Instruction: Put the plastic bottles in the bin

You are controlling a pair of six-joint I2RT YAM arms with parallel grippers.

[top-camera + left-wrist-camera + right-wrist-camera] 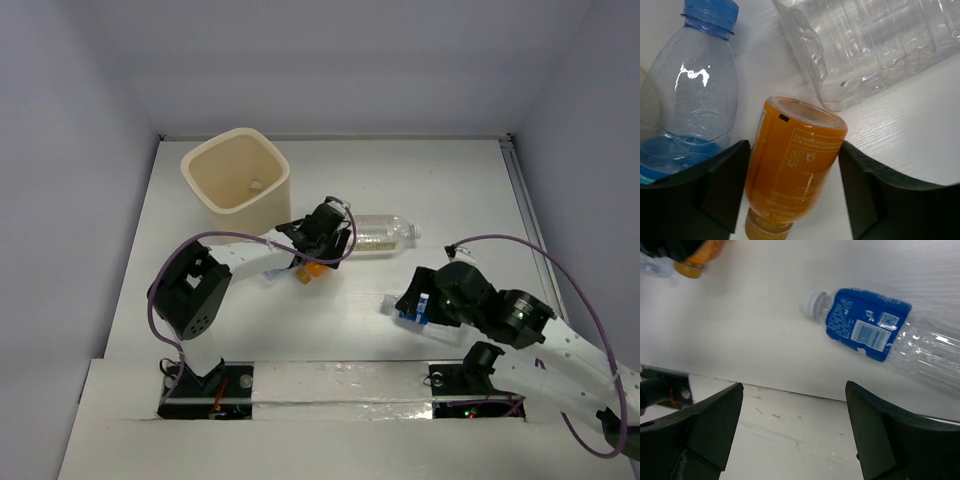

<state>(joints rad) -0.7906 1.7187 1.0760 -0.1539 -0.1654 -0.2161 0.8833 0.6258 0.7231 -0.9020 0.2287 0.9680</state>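
The cream bin [255,212], a tapering rounded-square tub at 11 o'clock on the white, faintly grained table [450,180], holds a small pale round thing [255,184] I cannot identify. Plain pale walls [350,60] close us in.

My left gripper [792,150] straddles the orange bottle [795,170], fingers close against both sides. Whether they press, I cannot tell. A blue-capped bottle [690,100] lies at its 10 o'clock, the large ribbed clear bottle [385,232] at 2 o'clock.

My right gripper [794,386] gapes wide, holding nothing, with a blue-labelled bottle [867,325] lying at 1 o'clock.

White table [440,190] (faint wood grain): pale grey walls [340,60] enclose its far and lateral sides; even light.
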